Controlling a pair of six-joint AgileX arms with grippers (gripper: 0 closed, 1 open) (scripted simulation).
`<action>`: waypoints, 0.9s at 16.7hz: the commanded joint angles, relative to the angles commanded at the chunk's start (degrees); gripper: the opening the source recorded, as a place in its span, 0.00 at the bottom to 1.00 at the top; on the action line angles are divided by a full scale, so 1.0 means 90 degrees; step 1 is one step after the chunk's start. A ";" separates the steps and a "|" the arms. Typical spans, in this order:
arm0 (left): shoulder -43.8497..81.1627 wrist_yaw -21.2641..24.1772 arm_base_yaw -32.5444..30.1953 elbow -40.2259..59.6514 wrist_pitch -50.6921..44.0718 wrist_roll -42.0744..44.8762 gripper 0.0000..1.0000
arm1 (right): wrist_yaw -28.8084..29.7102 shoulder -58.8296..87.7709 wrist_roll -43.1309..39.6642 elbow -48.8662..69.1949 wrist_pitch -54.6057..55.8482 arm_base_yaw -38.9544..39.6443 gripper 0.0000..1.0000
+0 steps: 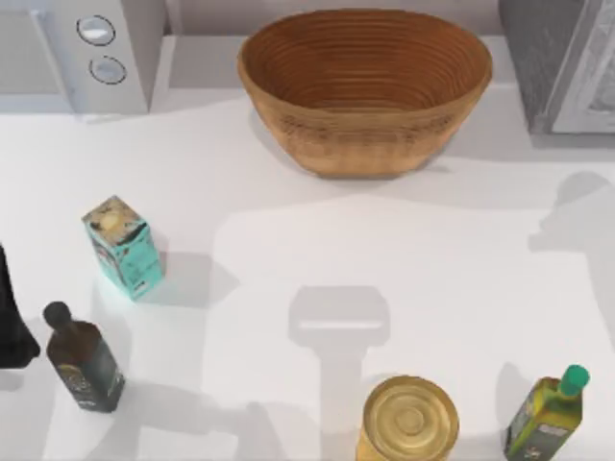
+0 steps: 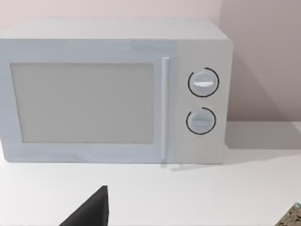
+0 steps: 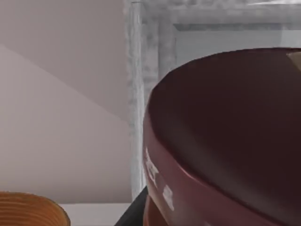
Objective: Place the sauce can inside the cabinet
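The sauce can (image 3: pixel 225 132) looms close in the right wrist view, with its dark maroon lid and red rim toward the camera. My right gripper is shut on it, and one dark finger (image 3: pixel 134 213) shows beside the rim. Right behind the can stands the cabinet (image 3: pixel 137 94), grey and speckled with a white-framed door panel. In the top view the cabinet (image 1: pixel 557 58) sits at the table's back right corner. My left gripper (image 1: pixel 12 327) is parked at the table's left edge, facing the white microwave (image 2: pixel 113 94).
A woven basket (image 1: pixel 365 91) stands at the back middle, its rim (image 3: pixel 28 207) low beside the cabinet. The microwave (image 1: pixel 91 48) is back left. A teal carton (image 1: pixel 123 248), a dark bottle (image 1: pixel 82 357), a gold-topped can (image 1: pixel 409 419) and a green-capped bottle (image 1: pixel 548 413) stand nearer the front.
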 joint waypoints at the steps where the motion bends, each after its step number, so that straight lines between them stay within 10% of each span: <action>1: 0.0000 0.0000 0.0000 0.0000 0.0000 0.0000 1.00 | 0.0069 0.0465 0.0003 0.0650 -0.0185 0.0063 0.00; 15: 0.0000 0.0000 0.0000 0.0000 0.0000 0.0000 1.00 | 0.0620 0.4508 -0.0041 0.6472 -0.1731 0.0686 0.00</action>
